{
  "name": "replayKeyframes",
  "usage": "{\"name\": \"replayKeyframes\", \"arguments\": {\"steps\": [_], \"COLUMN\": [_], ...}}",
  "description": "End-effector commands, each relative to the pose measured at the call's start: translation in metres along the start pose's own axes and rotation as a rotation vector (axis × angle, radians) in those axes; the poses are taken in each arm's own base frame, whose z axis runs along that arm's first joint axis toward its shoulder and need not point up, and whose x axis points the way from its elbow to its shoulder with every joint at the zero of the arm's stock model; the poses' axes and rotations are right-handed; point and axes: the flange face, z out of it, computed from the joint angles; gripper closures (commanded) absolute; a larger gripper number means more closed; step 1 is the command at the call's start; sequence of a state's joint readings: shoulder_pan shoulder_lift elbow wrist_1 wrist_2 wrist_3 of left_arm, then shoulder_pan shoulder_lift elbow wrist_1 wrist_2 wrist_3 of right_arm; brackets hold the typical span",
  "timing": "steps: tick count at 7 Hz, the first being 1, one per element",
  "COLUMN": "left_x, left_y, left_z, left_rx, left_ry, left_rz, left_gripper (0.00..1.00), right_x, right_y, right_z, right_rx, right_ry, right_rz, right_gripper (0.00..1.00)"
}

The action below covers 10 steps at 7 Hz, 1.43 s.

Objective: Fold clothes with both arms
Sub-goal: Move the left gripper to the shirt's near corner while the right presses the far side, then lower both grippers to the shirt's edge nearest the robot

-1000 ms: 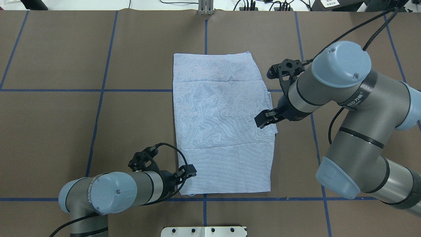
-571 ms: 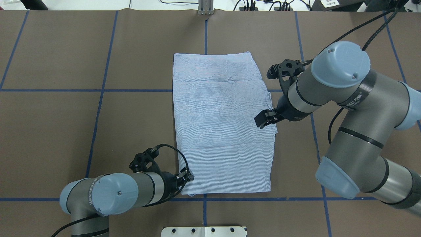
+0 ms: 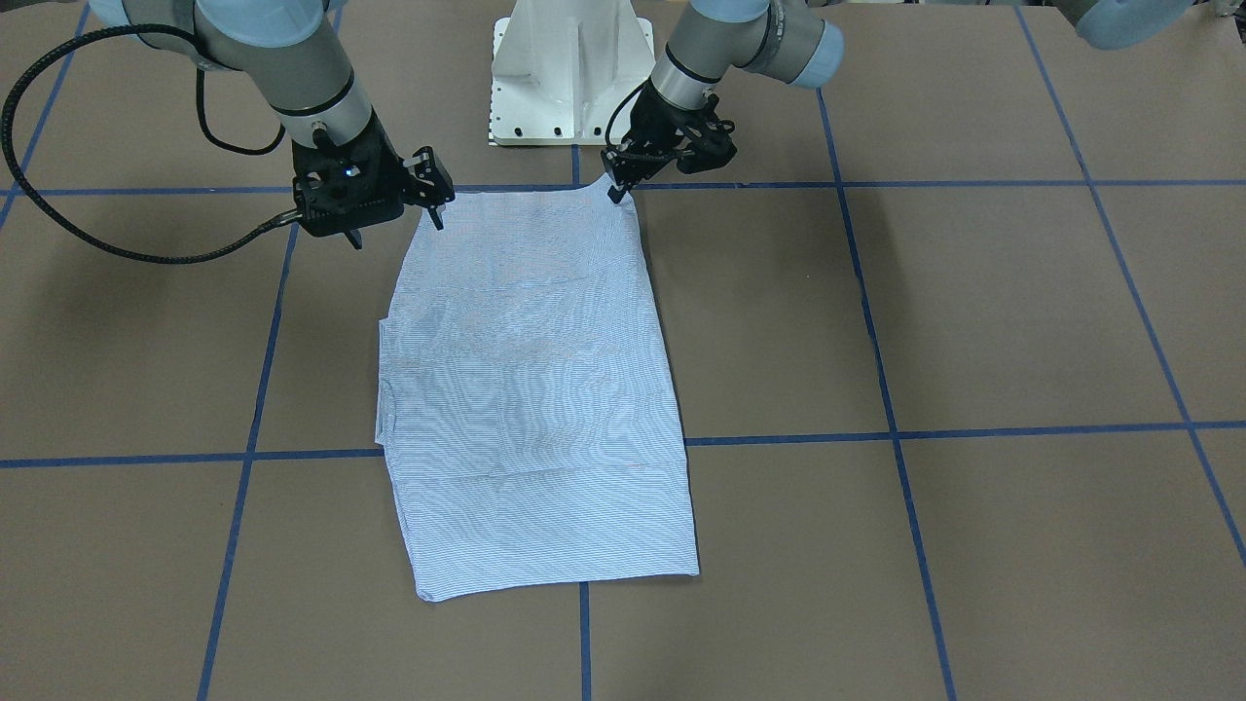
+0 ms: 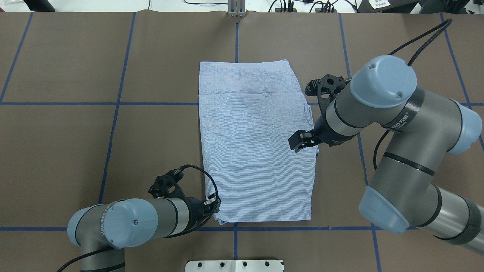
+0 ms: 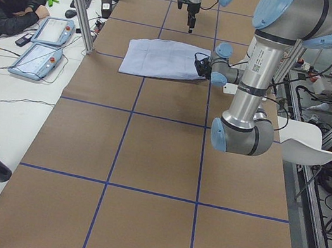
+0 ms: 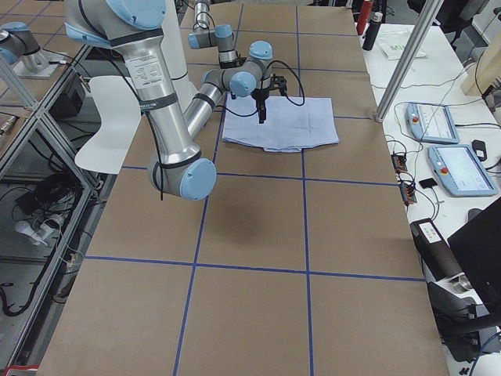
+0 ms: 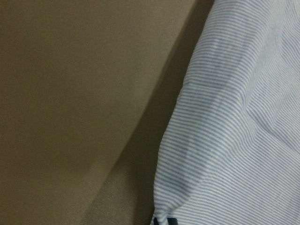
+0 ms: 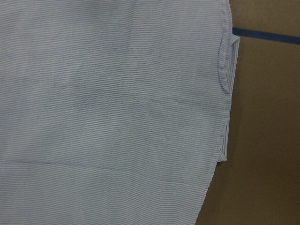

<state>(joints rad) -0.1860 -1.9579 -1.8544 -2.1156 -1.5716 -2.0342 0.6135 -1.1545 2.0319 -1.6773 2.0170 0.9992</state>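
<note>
The light blue striped shirt (image 4: 255,143) lies folded into a long rectangle in the middle of the brown table (image 4: 75,151). My left gripper (image 4: 213,205) sits low at the shirt's near left corner, shut on the cloth there; in the front-facing view the left gripper (image 3: 617,191) pinches that corner, which is slightly bunched. The left wrist view shows the striped fabric (image 7: 234,131) close up. My right gripper (image 4: 298,142) hangs open above the shirt's right edge, clear of the cloth. The right wrist view looks down on the shirt's edge (image 8: 225,117) with nothing held.
Blue tape lines (image 4: 117,104) grid the table. The white pedestal base (image 3: 569,78) stands at the robot's edge just behind the shirt. A person (image 5: 8,0) leans on a side desk with teach pendants (image 5: 38,44). An aluminium post (image 6: 399,63) rises at the far edge.
The left gripper slid a little towards the near edge and shut on the shirt's corner, bunching it. The right arm shifted slightly left and nearer, gripper still above the right edge.
</note>
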Motion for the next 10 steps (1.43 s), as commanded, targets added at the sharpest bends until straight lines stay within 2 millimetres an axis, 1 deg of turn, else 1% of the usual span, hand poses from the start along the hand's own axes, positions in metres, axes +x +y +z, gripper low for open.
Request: {"name": "replayKeyframes", "arguments": {"steps": [1, 2, 3, 5, 8, 9, 10], "left_x": [0.005, 0.010, 0.010, 0.007, 0.010, 0.013, 0.015], "left_y": [0.002, 0.005, 0.005, 0.003, 0.006, 0.006, 0.009], "left_z": [-0.015, -0.023, -0.024, -0.023, -0.024, -0.029, -0.035], "left_rx": [-0.001, 0.005, 0.008, 0.012, 0.009, 0.011, 0.012], "left_ry": [-0.004, -0.015, -0.022, -0.031, -0.034, -0.036, -0.044], "left_rz": [0.000, 0.000, 0.000, 0.000, 0.002, 0.001, 0.003], "left_gripper": [1.00, 1.00, 1.00, 1.00, 1.00, 1.00, 1.00], "right_x": [-0.023, -0.034, -0.041, -0.059, -0.071, -0.073, -0.078], "right_y": [0.021, 0.032, 0.039, 0.064, 0.096, 0.107, 0.115], "right_z": [0.015, 0.022, 0.026, 0.045, 0.078, 0.090, 0.097], "right_rx": [-0.031, -0.025, -0.026, -0.022, -0.051, -0.067, -0.079], "right_ry": [-0.005, 0.003, 0.005, 0.026, 0.074, 0.096, 0.106], "right_rz": [0.206, 0.270, 0.314, 0.406, 0.496, 0.555, 0.587], "right_gripper": [0.00, 0.00, 0.00, 0.00, 0.00, 0.00, 0.00]}}
